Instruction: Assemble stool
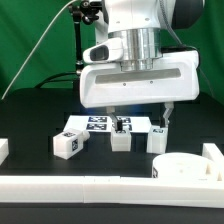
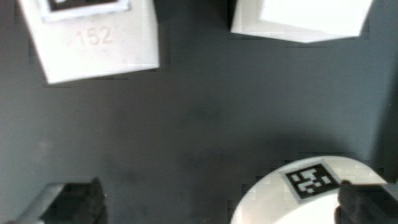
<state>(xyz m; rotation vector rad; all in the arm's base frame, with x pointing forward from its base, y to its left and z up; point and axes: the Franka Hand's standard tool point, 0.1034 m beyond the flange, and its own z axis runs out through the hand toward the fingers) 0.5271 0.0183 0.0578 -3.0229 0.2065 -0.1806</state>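
The white border bars (image 1: 100,186) frame the black table (image 1: 35,125), and all the loose parts lie inside this frame. I count one round seat (image 1: 186,168), lying flat near the bars at the exterior view's right. There are three legs: the left leg (image 1: 68,143), the middle leg (image 1: 120,140) and the right leg (image 1: 158,138), which is near the seat. Behind them lies the marker board (image 1: 98,123).

The gripper (image 1: 141,120) hangs in front of the middle and right legs. Its fingers are spread wide with nothing between them.

Only the wrist view shows the number 152 on a tagged white part (image 2: 98,45). It also shows a second white part (image 2: 294,20) and a rounded part (image 2: 317,182) with a tag.
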